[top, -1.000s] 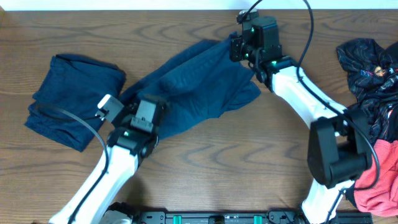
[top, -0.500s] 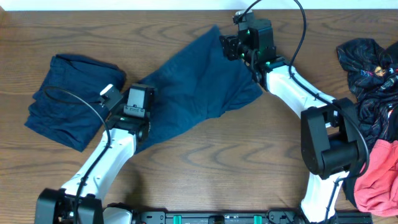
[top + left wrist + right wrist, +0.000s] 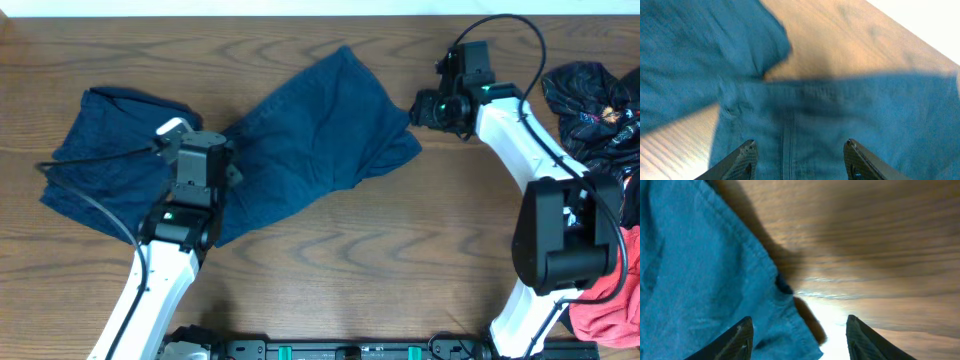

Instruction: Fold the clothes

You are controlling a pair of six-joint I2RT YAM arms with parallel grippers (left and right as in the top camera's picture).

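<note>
Blue shorts [image 3: 310, 150] lie spread flat across the middle of the wooden table [image 3: 400, 260]. A second dark blue garment [image 3: 100, 185] lies folded at the left, touching them. My left gripper [image 3: 203, 152] hovers over the shorts' left end. In the left wrist view it [image 3: 801, 150] stands open above the cloth [image 3: 850, 110], with nothing between its fingers. My right gripper [image 3: 420, 108] is just off the shorts' right edge. In the right wrist view it [image 3: 799, 330] is open, with the hem [image 3: 695, 270] under its left finger and bare wood under the other.
A dark patterned garment [image 3: 595, 110] and a red one [image 3: 610, 290] are heaped at the table's right edge, behind the right arm. The table's far edge runs close above the shorts.
Both grippers have opened and let go of the shorts, which now lie flat. The right gripper moved right and down off the cloth. The left one rose a little and moved toward the table's far edge.
</note>
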